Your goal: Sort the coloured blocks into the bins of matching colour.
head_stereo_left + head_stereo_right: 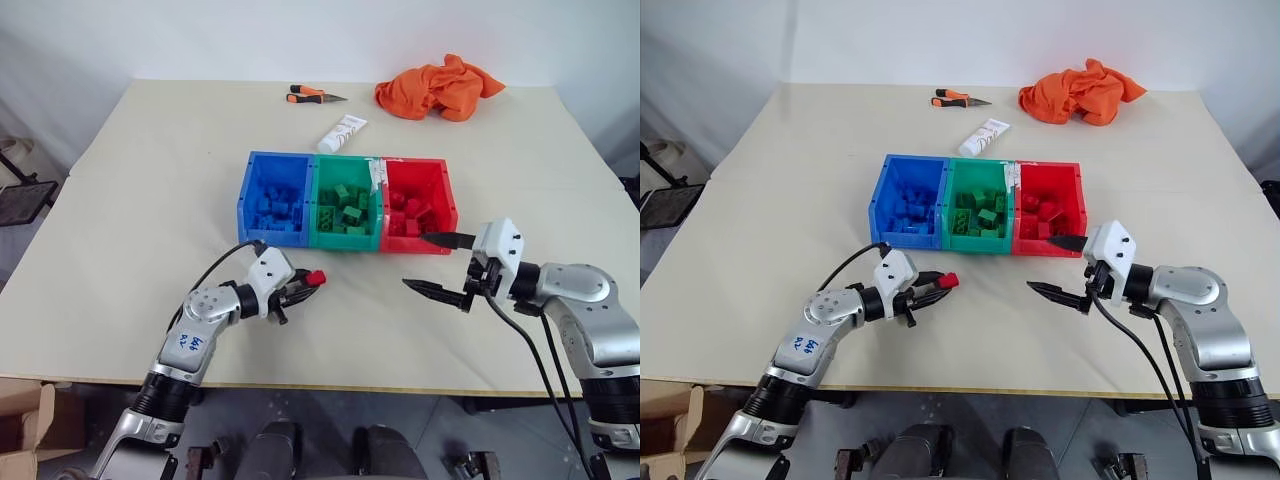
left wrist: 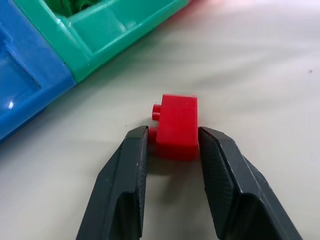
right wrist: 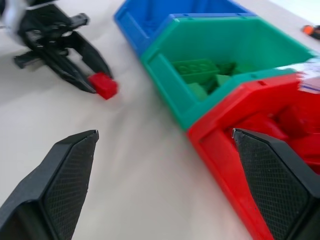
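Pinched between the ridged black fingers of the left gripper [image 1: 308, 283] is a small, glossy red block [image 2: 176, 126], boxy with round studs on one side, held just above the matte cream table [image 1: 150, 190] in front of the bins [image 1: 347, 202]. The right gripper [image 1: 438, 263] is spread wide and empty near the red bin [image 1: 418, 198]. Three joined, smooth plastic boxes, blue, green and red, are filled with matching bricks.
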`<state>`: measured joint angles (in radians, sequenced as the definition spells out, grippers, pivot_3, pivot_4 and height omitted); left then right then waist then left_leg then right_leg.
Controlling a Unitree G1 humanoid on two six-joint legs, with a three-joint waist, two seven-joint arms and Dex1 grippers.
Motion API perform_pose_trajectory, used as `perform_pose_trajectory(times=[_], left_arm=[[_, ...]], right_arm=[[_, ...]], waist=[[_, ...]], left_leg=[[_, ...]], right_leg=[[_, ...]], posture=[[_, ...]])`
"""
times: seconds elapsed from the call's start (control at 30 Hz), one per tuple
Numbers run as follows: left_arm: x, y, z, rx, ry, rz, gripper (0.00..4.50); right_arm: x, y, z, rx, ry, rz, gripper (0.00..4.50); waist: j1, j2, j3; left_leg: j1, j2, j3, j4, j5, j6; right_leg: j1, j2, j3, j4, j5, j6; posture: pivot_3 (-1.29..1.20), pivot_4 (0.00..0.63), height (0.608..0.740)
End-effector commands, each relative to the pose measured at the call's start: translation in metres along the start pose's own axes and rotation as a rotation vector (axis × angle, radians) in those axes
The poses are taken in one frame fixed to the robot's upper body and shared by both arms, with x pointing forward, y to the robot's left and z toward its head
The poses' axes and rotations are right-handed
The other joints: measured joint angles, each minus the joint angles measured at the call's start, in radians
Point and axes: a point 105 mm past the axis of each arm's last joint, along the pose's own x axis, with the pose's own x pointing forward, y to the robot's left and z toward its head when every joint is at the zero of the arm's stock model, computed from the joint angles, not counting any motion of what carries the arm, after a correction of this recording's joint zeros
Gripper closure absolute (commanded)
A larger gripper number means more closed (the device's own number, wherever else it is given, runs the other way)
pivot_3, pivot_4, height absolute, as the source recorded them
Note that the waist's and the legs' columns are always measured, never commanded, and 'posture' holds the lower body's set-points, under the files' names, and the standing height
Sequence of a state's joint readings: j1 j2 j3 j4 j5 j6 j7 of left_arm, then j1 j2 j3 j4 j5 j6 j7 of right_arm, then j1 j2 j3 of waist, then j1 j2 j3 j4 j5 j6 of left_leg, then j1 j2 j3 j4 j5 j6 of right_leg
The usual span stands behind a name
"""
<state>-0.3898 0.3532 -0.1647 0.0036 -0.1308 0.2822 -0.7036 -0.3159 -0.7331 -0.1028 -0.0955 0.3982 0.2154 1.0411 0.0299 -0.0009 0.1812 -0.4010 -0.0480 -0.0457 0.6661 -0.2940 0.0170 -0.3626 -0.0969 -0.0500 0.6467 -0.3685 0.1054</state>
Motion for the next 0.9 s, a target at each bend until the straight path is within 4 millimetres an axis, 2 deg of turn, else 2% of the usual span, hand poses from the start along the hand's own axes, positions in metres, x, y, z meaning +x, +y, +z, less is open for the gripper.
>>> perform_pose_trajectory(times=[0.03, 0.2, 0.43, 0.53, 0.63, 0.73, 0.9], left_arm=[[0.012, -0.005, 0.042, 0.035, -0.11, -0.027, 2.87], [0.01, -0.002, 0.036, 0.041, -0.071, -0.033, 2.87], [-0.01, 0.006, 0.031, 0.06, -0.023, 0.003, 2.87], [-0.017, 0.004, 0.029, 0.058, -0.005, -0.023, 2.87], [-0.021, 0.011, 0.027, 0.056, 0.026, 0.028, 2.26], [-0.02, 0.01, 0.026, 0.078, 0.037, 0.022, 1.37], [-0.013, 0.003, 0.012, 0.059, 0.067, -0.027, 1.37]], right_arm=[[-0.01, -0.003, 0.015, -0.048, -0.035, -0.041, 0.0], [-0.015, 0.0, 0.016, -0.043, -0.035, -0.064, 0.0], [-0.015, 0.004, 0.014, -0.025, -0.033, -0.074, 0.0], [-0.014, 0.003, 0.013, -0.023, -0.03, -0.072, 0.0], [-0.011, 0.001, 0.014, -0.023, -0.035, -0.07, 0.0], [-0.009, 0.001, 0.014, -0.023, -0.037, -0.064, 0.0], [-0.007, 0.0, 0.015, -0.026, -0.04, -0.063, 0.0]], waist=[[0.001, 0.0, 0.0], [-0.013, 0.0, 0.0], [-0.009, 0.0, 0.0], [-0.007, 0.0, 0.0], [-0.005, 0.0, 0.0], [-0.005, 0.0, 0.0], [-0.005, 0.0, 0.0]], left_leg=[[0.0, 0.0, 0.0, 0.0, 0.0, 0.0], [0.001, 0.0, 0.001, -0.002, 0.0, 0.0], [0.002, 0.001, 0.001, -0.002, 0.0, 0.0], [0.002, 0.001, 0.001, -0.002, 0.0, 0.0], [0.002, 0.001, 0.001, -0.002, 0.0, 0.0], [0.002, 0.001, 0.001, -0.002, 0.0, 0.0], [0.002, 0.001, 0.001, -0.002, 0.0, 0.0]], right_leg=[[0.0, 0.0, 0.0, 0.0, 0.0, 0.0], [0.0, 0.001, 0.0, 0.0, 0.0, 0.0], [0.0, 0.002, 0.001, 0.0, 0.0, 0.0], [0.001, 0.001, 0.001, -0.001, 0.0, 0.0], [0.001, 0.001, 0.001, -0.002, 0.0, 0.0], [0.001, 0.001, 0.001, -0.002, 0.0, 0.0], [0.001, 0.001, 0.001, -0.002, 0.0, 0.0]], posture=[[0.0, 0.15, 0.74], [0.0, 0.15, 0.74], [0.0, 0.15, 0.74], [0.0, 0.15, 0.74], [0.0, 0.15, 0.74], [0.0, 0.15, 0.74], [0.0, 0.15, 0.74]])
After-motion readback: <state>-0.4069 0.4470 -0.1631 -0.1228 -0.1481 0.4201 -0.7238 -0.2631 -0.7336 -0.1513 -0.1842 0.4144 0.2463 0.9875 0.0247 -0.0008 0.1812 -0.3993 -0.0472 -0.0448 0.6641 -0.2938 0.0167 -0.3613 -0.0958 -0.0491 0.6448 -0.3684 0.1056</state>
